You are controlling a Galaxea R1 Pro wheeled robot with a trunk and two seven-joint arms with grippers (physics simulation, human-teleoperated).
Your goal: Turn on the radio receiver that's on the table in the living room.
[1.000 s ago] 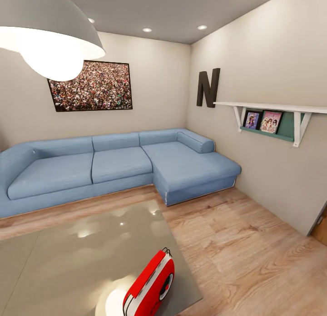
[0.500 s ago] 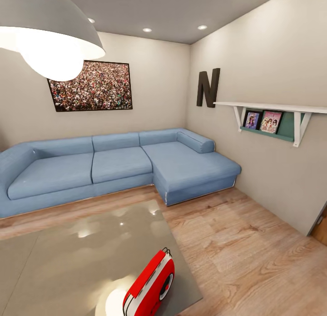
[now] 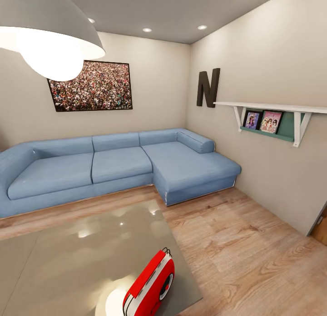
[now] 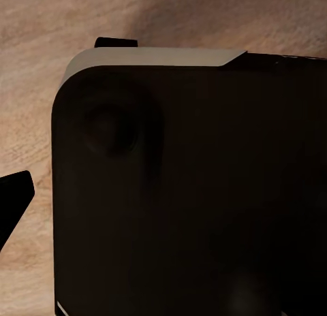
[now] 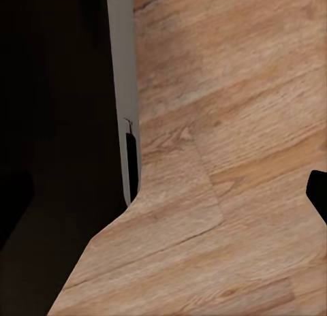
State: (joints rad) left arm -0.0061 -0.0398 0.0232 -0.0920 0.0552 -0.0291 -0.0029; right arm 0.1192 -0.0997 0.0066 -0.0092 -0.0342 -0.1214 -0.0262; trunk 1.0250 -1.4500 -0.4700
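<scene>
The radio (image 3: 150,286) stands upright on the table (image 3: 81,257), at the table's near right corner, its dial face turned toward the wood floor (image 3: 245,243) on the right. Red shell, white edge band, thin wire handle on top.

Judged handling: small rigid box, probably light, smooth plastic, so likely to slide or tip on the glossy top if pushed from the side. Nothing needs lifting. A light press or touch on the dial or top, directed down into the table rather than across it, looks safest. The handle seems too thin for a secure pinch.

A bright reflection of the lamp (image 3: 50,34) lies on the table just left of the radio.

Beyond the table's far edge is the blue sofa (image 3: 113,166), with the crowd photo (image 3: 91,86) above it. On the right wall are the letter N (image 3: 208,87) and a shelf (image 3: 272,118).

Grippers: in the left wrist view a dark fingertip (image 4: 13,200) shows over the floor beside the robot's dark body; in the right wrist view one tip (image 5: 317,191) at the edge. Cannot tell whether either claw is spread or pressed together. Neither is near the radio, by my reading; the reach is not yet begun.
</scene>
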